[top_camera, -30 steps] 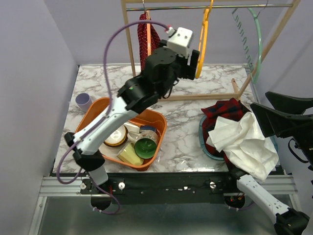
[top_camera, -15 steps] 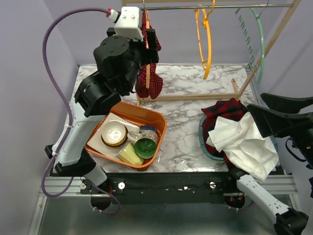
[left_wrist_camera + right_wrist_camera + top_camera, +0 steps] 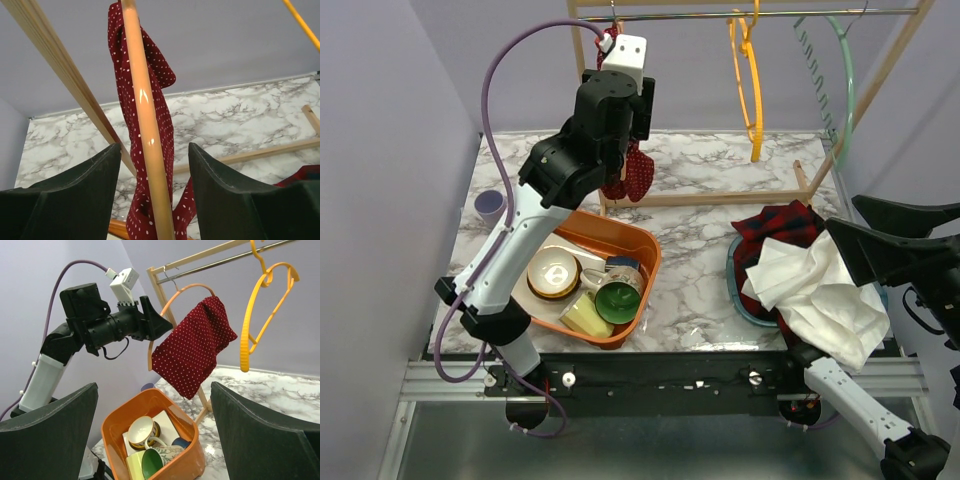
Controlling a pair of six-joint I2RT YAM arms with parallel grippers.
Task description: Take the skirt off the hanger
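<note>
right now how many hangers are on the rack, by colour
orange hanger, carrying the red skirt: 1
yellow hanger: 1
green hanger: 1
total: 3

**Bystanders on the marble: bin, basket, spare hangers**

Marble table [image 3: 695,270]. Wooden rack [image 3: 740,196] stands at the far side, metal rail [image 3: 700,14] across its top.

- On the rail: yellow hanger [image 3: 752,100] near the middle, bare. Pale green hanger [image 3: 847,95] further right.
- Left front: orange bin [image 3: 615,228] holding a green cup [image 3: 616,301], a brown-rimmed bowl [image 3: 553,272] and a pale yellow block [image 3: 582,316].
- Purple cup [image 3: 492,206] stands alone at the far left edge.
- Right: teal basket [image 3: 735,280] with red plaid cloth [image 3: 780,225] heaped in it. White cloth [image 3: 820,290] lies on top, spilling over the near rim.
</note>
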